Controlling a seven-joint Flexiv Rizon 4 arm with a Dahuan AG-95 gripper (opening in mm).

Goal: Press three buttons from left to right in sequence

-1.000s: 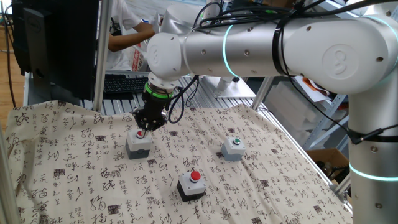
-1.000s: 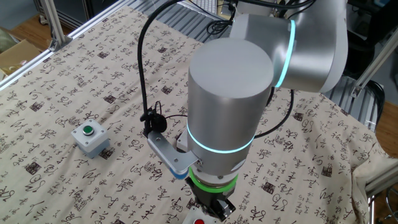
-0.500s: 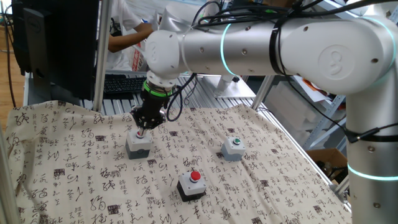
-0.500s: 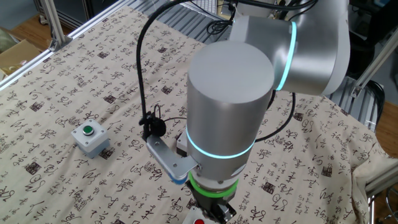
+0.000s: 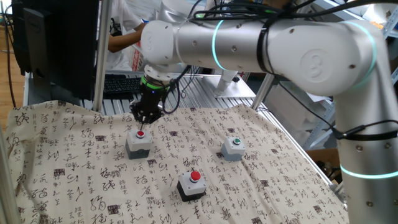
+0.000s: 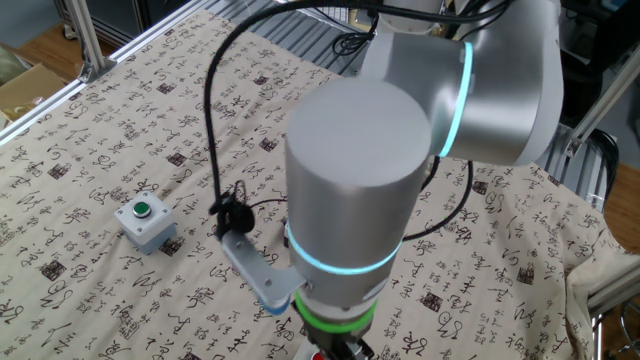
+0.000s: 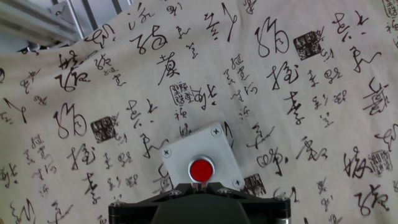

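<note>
Grey box with small red button (image 5: pixel 138 142): sits on the patterned cloth (image 5: pixel 74 168), at the left end of the three as one fixed view shows them; its red cap is in plain sight in the hand view (image 7: pixel 201 169), low in the picture, just above the dark edge of the hand.

Gripper (image 5: pixel 147 116): hangs pointing down, a little above this box and slightly toward the far side of the table; a gap shows between its tips and the red cap, so there is no touch now. The fingers are shut together (no view shows the tips clearly, so this rests on the recorded opening being at its smallest), and nothing is held.

Relation that matters: the cap lies below the tips and a shade nearer the camera in one fixed view; by my reading, a press would need the closed tips brought back over the cap and then straight down.

Black-and-white box with red dome button (image 5: pixel 191 184): nearer the front edge of the cloth, to the right of the grey box and well apart from it.

Light grey box with green button (image 5: pixel 234 148): farthest right in that view; the other fixed view shows it on the cloth (image 6: pixel 146 222), well clear of the arm (image 6: pixel 350 200).

Step in hand (a judgement): the first button of the sequence; the other two look untouched.
</note>
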